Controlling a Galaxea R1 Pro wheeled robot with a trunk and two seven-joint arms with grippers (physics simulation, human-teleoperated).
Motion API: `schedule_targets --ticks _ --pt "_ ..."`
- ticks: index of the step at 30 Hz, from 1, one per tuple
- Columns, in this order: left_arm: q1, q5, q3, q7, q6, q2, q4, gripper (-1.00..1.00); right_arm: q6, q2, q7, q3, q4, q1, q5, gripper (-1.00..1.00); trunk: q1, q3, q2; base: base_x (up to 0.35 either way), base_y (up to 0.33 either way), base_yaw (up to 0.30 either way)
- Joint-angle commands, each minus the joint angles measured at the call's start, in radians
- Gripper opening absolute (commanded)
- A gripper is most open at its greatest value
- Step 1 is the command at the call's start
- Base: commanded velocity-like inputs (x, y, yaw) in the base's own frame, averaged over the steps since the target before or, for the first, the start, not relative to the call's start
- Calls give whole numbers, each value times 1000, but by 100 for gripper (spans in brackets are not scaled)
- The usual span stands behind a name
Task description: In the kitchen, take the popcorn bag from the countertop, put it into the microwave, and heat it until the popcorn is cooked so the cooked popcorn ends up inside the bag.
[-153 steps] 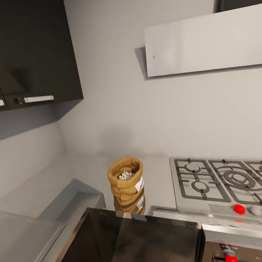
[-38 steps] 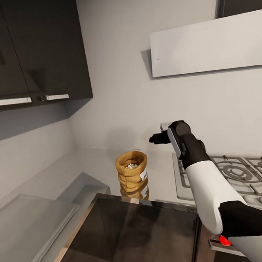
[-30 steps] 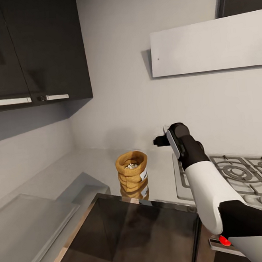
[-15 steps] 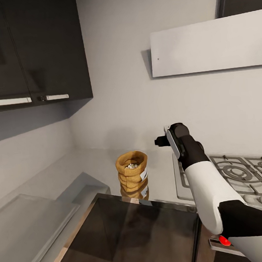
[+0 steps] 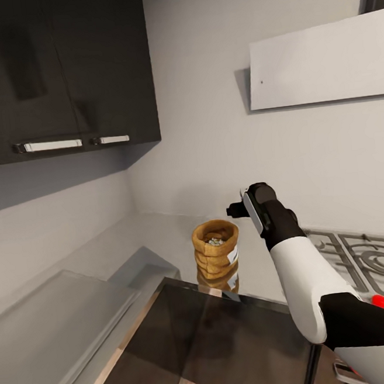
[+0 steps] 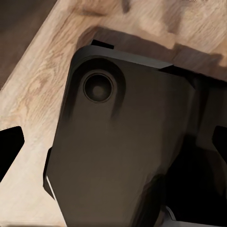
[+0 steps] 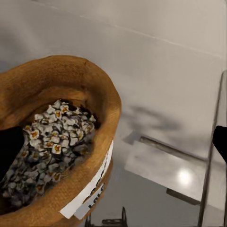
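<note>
I am hovering my right gripper, jaws apart, just above the wrinkled mustard-brown popcorn bag; descending off-centre risks tipping it.

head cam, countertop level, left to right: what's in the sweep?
Raised grey slab → popcorn bag standing on the countertop → right gripper at the end of the raised arm → gas hob with a red knob.
</note>
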Motion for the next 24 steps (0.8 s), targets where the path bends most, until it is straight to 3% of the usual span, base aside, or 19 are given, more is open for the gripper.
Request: schedule_targets --ticks 1,4,12,24 --pt "0 0 6 1 -1 0 -1 100 4 1 4 -4 0 -1 8 100 0 -1 -1 0 0 272" --pt "0 -1 6 1 -1 0 -1 100 4 1 2 -5 8 -1 8 100 0 -1 -1 0 0 136" --pt "0 -1 6 1 -3 0 -2 100 4 1 -11 -8 159 -1 10 100 0 -1 -1 0 0 11" --pt "0 -1 6 1 -2 0 -2 100 4 1 -7 -11 165 -2 4 100 0 -1 -1 0 0 0"
